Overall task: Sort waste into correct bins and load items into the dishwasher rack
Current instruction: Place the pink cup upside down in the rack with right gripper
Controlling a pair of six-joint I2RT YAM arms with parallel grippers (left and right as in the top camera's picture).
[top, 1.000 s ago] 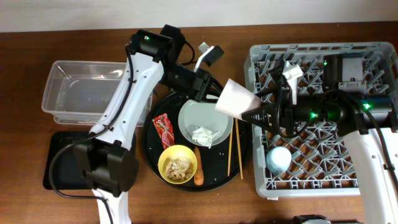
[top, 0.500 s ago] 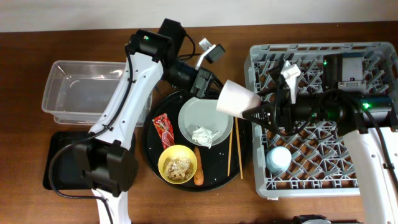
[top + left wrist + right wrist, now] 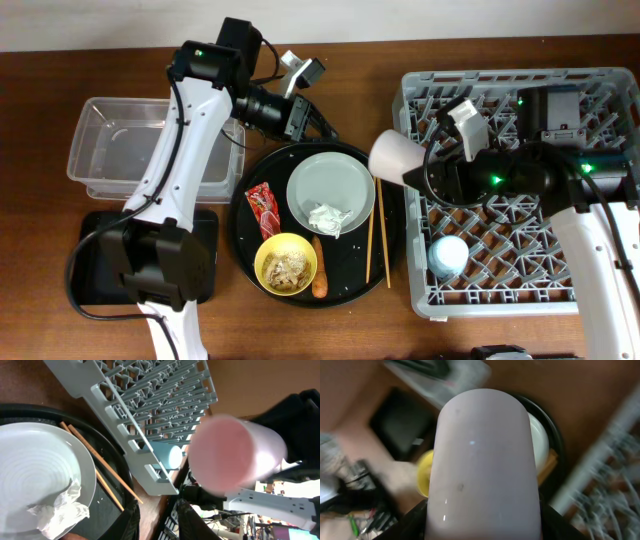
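Nearest the robot, at 6 o'clock on the round tray [image 3: 348, 268], sits the yellow bowl [image 3: 262, 262] with food scraps [image 3: 290, 268] in it. A carrot piece [image 3: 320, 283] lies just beside the bowl toward 5 o'clock. Out at 8 o'clock from that tray, the black tray [image 3: 110, 225] lies on the table [image 3: 330, 335], partly under the left arm's base. On the opposite side, the blue cup [image 3: 447, 256] rests in the rack [image 3: 520, 250] at its 7 o'clock corner. Farther back on the round tray, the wrapper [image 3: 263, 208] lies at 9 o'clock and the 2 chopsticks [image 3: 377, 235] lie side by side at 3 o'clock, pointing away from the robot. The plate [image 3: 330, 180] fills the tray's centre and 12 o'clock part, with the tissue [image 3: 326, 216] on the plate's 6 o'clock edge. Beyond the chopsticks, the right gripper [image 3: 425, 170] is clamped on the white-pink cup [image 3: 395, 153]. It holds the cup on its side in the air over the gap between the round tray and the rack's 10 o'clock edge. The middle of the right wrist view is filled by this cup. Farthest back, the left gripper [image 3: 312, 128] hovers just past the round tray's 12 o'clock rim, its fingers [image 3: 134, 520] parted with nothing between them. The clear tub [image 3: 90, 130] stands at 10 o'clock from the round tray, and the left arm crosses its right end.
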